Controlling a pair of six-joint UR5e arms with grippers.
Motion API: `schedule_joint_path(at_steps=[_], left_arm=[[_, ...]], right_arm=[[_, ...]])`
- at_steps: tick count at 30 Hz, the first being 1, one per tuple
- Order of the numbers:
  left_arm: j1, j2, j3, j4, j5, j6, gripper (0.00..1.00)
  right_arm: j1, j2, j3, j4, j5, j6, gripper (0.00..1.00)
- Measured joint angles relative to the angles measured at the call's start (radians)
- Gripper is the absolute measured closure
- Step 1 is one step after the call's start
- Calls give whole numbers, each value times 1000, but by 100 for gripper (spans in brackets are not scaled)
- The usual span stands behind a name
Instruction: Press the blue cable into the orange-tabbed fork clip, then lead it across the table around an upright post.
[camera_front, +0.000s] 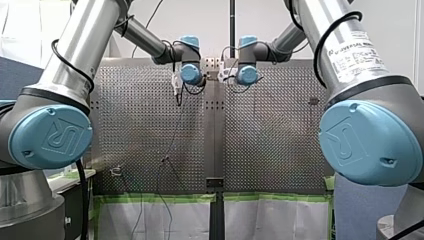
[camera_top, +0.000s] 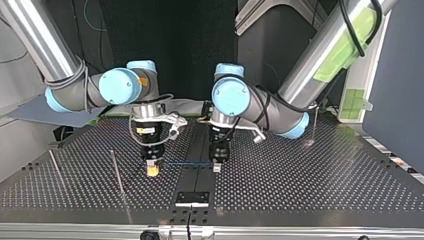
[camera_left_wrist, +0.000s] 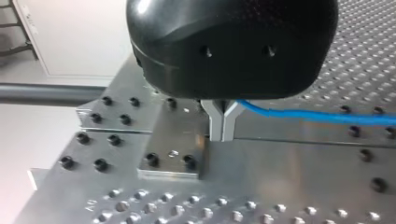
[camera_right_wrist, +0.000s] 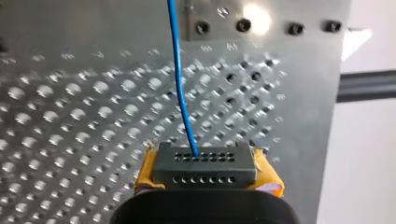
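Left gripper (camera_left_wrist: 223, 125) jaws pinching blue cable (camera_left_wrist: 317, 115), right gripper (camera_right_wrist: 205, 163) likewise

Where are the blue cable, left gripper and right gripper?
blue cable (camera_top: 187, 163): top view, middle of its straight run.
left gripper (camera_left_wrist: 222, 130): left wrist view, between its metal fingertips.
right gripper (camera_right_wrist: 205, 162): right wrist view, between its yellow pads.

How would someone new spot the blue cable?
In the top view, look near the dark centre strip of the perforated table, where my left gripper and my right gripper hang side by side. The blue cable is the thin line stretched level between them; the nearby posts are grey and upright.
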Motion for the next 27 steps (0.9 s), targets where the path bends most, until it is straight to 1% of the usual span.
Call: schedule_joint_path(at_steps=[12,21,27], left_arm=[[-12,0,49,-12,31,-46,98],[-14,-2,94,-14,77,-113,98],[-14,-6,121,-14,121,-169,98]], right_arm=[[-20,-28,-34,43,0,3,100],[-38,-53,-49,68,-1,11,100],[-54,-67,-50,80,-1,15,100]])
